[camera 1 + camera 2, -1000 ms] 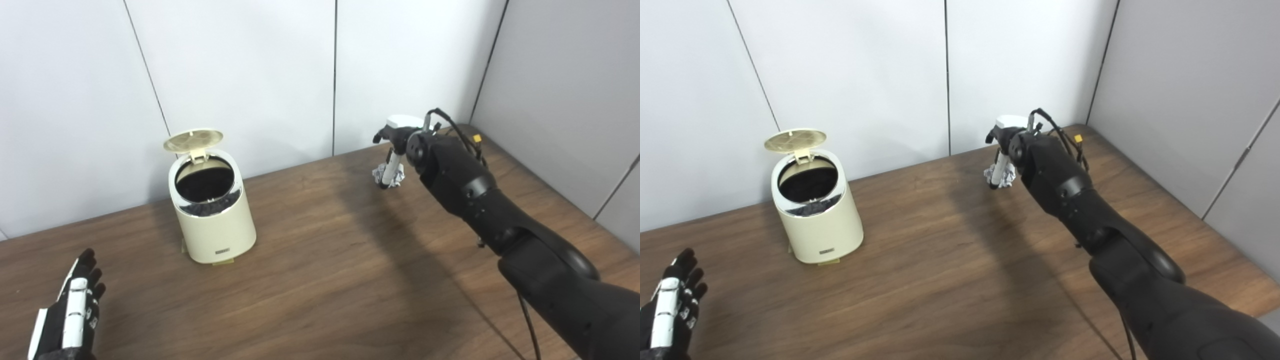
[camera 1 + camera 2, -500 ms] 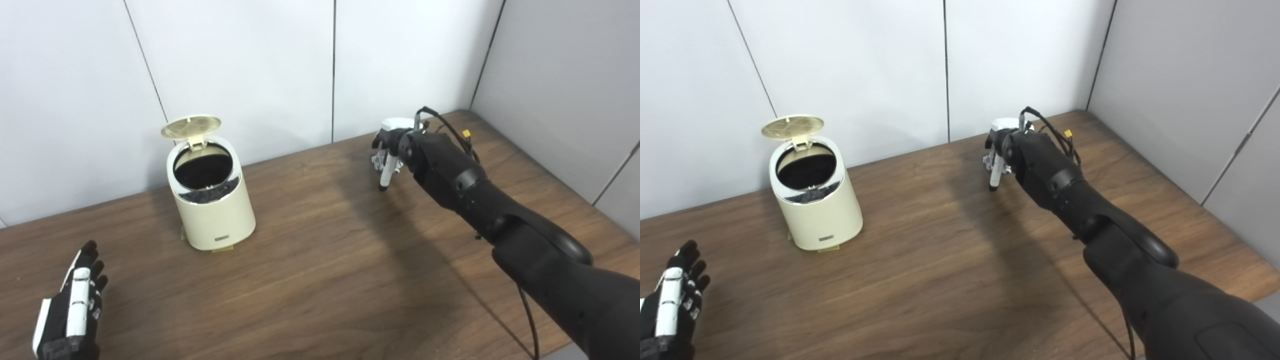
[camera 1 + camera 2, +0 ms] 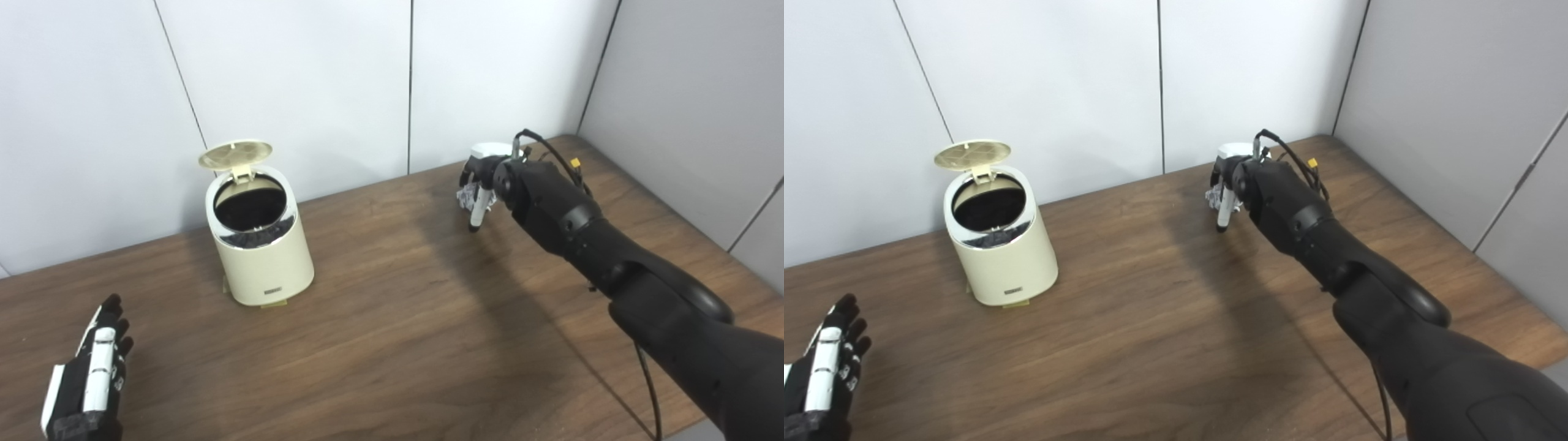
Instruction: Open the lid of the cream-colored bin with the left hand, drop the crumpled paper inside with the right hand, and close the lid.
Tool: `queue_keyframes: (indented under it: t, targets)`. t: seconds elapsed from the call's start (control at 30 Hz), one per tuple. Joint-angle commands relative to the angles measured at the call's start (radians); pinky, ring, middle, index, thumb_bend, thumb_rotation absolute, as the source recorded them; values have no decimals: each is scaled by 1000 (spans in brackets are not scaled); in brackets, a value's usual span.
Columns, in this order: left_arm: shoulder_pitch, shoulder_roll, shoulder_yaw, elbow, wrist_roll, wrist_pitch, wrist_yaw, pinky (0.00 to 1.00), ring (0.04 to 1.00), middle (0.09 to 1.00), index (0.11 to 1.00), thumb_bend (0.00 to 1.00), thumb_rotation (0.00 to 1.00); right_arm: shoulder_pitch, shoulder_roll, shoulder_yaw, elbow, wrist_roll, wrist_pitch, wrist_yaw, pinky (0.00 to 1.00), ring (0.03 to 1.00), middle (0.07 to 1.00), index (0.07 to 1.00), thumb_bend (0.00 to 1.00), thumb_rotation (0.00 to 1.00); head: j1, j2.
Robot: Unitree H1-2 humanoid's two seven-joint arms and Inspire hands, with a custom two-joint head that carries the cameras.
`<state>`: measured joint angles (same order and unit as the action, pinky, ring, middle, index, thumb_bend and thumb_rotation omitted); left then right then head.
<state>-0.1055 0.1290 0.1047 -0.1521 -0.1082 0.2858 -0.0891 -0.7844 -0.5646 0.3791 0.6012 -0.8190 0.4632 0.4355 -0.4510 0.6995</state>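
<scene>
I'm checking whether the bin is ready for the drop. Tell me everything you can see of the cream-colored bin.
The cream-colored bin is a small rounded tub with smooth, plastic-looking walls and a shiny silver rim around a dark opening. Its round lid stands tipped up on a hinge at the back, so the bin is open. A small dark label sits low on the front. It stands upright on the wooden table, left of centre near the wall, on something yellowish showing at its base. Neither hand touches it.

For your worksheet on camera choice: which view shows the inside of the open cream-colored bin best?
The left eye view: the cream-colored bin sits nearer the picture's middle, its dark opening facing the camera. The right eye view shows the same opening and raised lid, further left.
</scene>
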Motion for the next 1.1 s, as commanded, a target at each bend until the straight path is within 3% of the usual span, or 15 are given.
queue_keyframes:
  t: [0.0, 0.03, 0.1, 0.17, 0.27, 0.4, 0.6, 0.7, 0.8, 0.93, 0.97, 1.07]
  targets:
    - [-26, 11, 3, -41, -8, -20, -2, 1000, 1000, 1000, 1000, 474, 847, -25, -31, -14, -24, -1, 4, -18, 562, 652, 701, 696, 853, 59, 0, 1]
    - [-26, 11, 3, -41, -8, -19, -2, 1000, 1000, 1000, 1000, 482, 845, -25, -29, -16, -20, -1, 5, -23, 461, 546, 576, 665, 685, 24, 0, 1]
    - [-25, 15, 3, -41, -10, -24, -6, 1000, 1000, 1000, 1000, 487, 844, -10, -20, -41, -27, 3, 5, -64, 388, 421, 503, 604, 556, 4, 1, 6]
    - [-23, 17, 4, -44, -11, -26, -8, 1000, 1000, 1000, 1000, 487, 845, 9, -15, -59, -42, 8, 2, -120, 382, 390, 491, 555, 520, 0, 2, 12]
    - [-23, 19, 5, -52, -11, -18, -7, 1000, 1000, 1000, 1000, 485, 847, 26, -10, -67, -31, 13, -17, -203, 424, 425, 509, 487, 520, 0, -1, 12]
    - [-23, 18, 4, -51, -10, -20, -7, 1000, 1000, 1000, 1000, 481, 846, 30, -11, -64, -16, 22, -41, -262, 405, 418, 503, 485, 520, 0, -1, 10]
    - [-27, 13, 2, -42, -11, -24, -5, 1000, 1000, 1000, 1000, 493, 838, 37, -13, -56, -26, 22, -58, -310, 440, 436, 530, 460, 518, 0, 15, 6]
    - [-24, 8, 4, -44, -16, -30, -4, 1000, 1000, 1000, 1000, 484, 848, 45, -5, -62, -56, 15, -34, -330, 433, 431, 533, 459, 518, 0, 49, 0]
    - [-18, 9, 0, -39, -8, -40, -3, 1000, 1000, 1000, 1000, 476, 851, 70, -4, -77, -147, 15, -35, -354, 416, 417, 538, 466, 516, 0, 96, -9]
    - [-6, 5, -5, -18, 1, -57, 0, 1000, 1000, 1000, 1000, 493, 809, 98, -10, -97, -318, 24, -23, -313, 391, 397, 532, 497, 514, 0, 183, -19]
    - [-3, 2, -9, -15, 9, -55, 5, 1000, 1000, 1000, 1000, 524, 783, 100, -8, -107, -359, 34, -27, -307, 306, 406, 539, 523, 496, 0, 204, -21]
    - [3, -1, -30, -2, 45, -66, 17, 995, 998, 1000, 1000, 558, 777, 104, -8, -116, -468, 40, -40, -279, 267, 403, 534, 536, 489, 0, 268, -32]
